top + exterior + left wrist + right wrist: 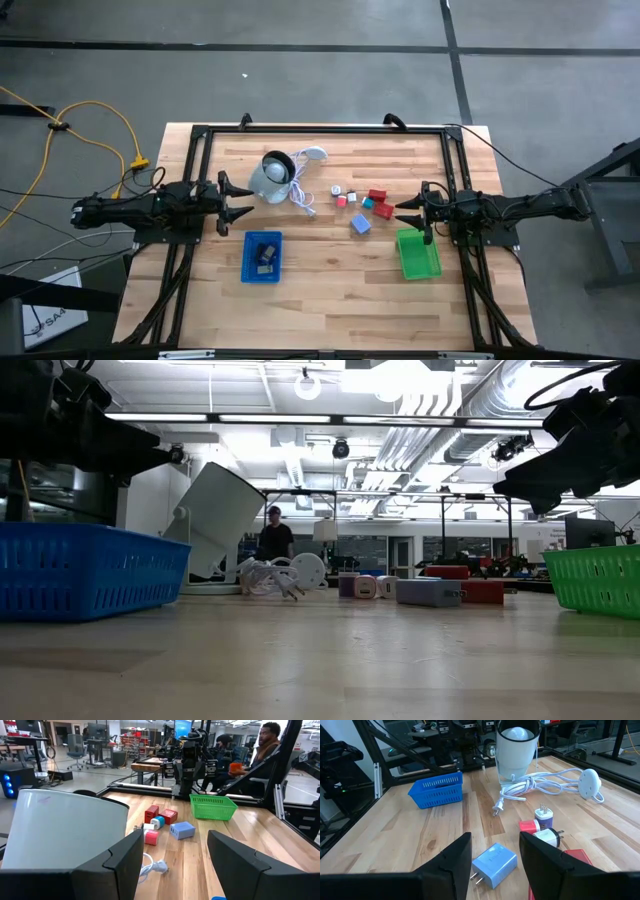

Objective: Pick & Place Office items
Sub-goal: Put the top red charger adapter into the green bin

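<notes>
The office items lie in a loose cluster mid-table: two red blocks point(380, 203), a teal one point(366, 203), a pink one point(341, 201), small white ones point(336, 189) and a pale-blue block point(360, 224). All rest flat on the wood. A dark clip-like piece point(265, 250) lies inside the blue tray point(247, 270). My left gripper point(245, 201) hovers open at the table's left, next to the grey-white round object point(270, 178). My right gripper point(402, 212) hovers open at the right, just right of the cluster, with the pale-blue block point(494, 865) ahead of its fingers. Neither gripper holds anything.
The round object's white cord point(303, 195) trails toward the cluster, and its plug point(496, 810) lies on the wood. A green tray point(418, 262) stands near my right gripper. A black frame point(320, 130) borders the table. People show in the room beyond.
</notes>
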### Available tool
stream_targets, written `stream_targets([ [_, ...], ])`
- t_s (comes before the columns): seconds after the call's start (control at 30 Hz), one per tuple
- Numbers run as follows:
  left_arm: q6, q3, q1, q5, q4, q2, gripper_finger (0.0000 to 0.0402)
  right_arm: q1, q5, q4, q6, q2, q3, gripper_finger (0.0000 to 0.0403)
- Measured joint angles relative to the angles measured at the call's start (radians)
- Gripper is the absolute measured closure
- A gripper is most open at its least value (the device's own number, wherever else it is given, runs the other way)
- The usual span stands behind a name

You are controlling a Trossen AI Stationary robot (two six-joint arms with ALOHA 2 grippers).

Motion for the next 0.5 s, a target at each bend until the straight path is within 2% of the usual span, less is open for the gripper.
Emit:
stream_targets([
  [0.5,0.000,0.000,0.000,-0.003,0.040,-0.001,0.0189,0.000,0.000,0.000,0.000,0.000,0.000,0.0250],
])
